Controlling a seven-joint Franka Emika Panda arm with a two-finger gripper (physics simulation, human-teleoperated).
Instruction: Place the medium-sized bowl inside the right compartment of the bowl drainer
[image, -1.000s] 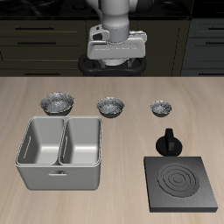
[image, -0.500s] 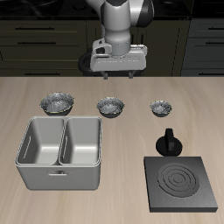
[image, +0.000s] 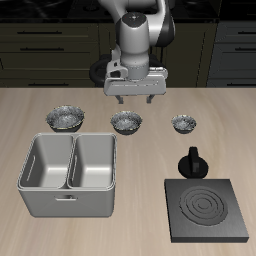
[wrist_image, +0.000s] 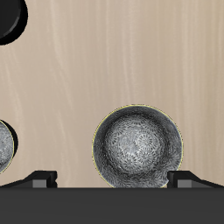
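Medium-sized bowl (image: 126, 122), a small round silvery-grey vessel with a speckled, crinkled-looking wall and a light inside, is found standing upright on the pale wooden table (image: 140, 160), in the middle of a row of three like bowls set toward the table's back; in the wrist view the same bowl (wrist_image: 138, 147) is seen from straight above, its rim whole and unobstructed. Directly above it the white arm's two-finger gripper (image: 135, 97) is held, apart from the bowl, with its jaws spread wide and nothing between them, the two dark fingertips (wrist_image: 41, 178) being seen at either side of the bowl's width; this stance is judged to be a lining-up for a descent onto the rim, so the grasp is not yet made. Beside the bowl a wider silvery bowl (image: 66, 119) and the smallest silvery bowl (image: 183, 124) are set well apart, so that each can be reached without the others being touched. Nearer the table's front edge the bowl drainer (image: 70, 176), a light grey rectangular tub with rounded corners split by a middle wall into two square wells, is placed; both wells appear bare, and one corner lies just in front of the bowl, so a short carry is judged sufficient. A black square stove plate (image: 206, 209) with ringed markings lies near the front edge, a black knob-like object (image: 192, 161) just behind it. No brand, label or writing can be read anywhere
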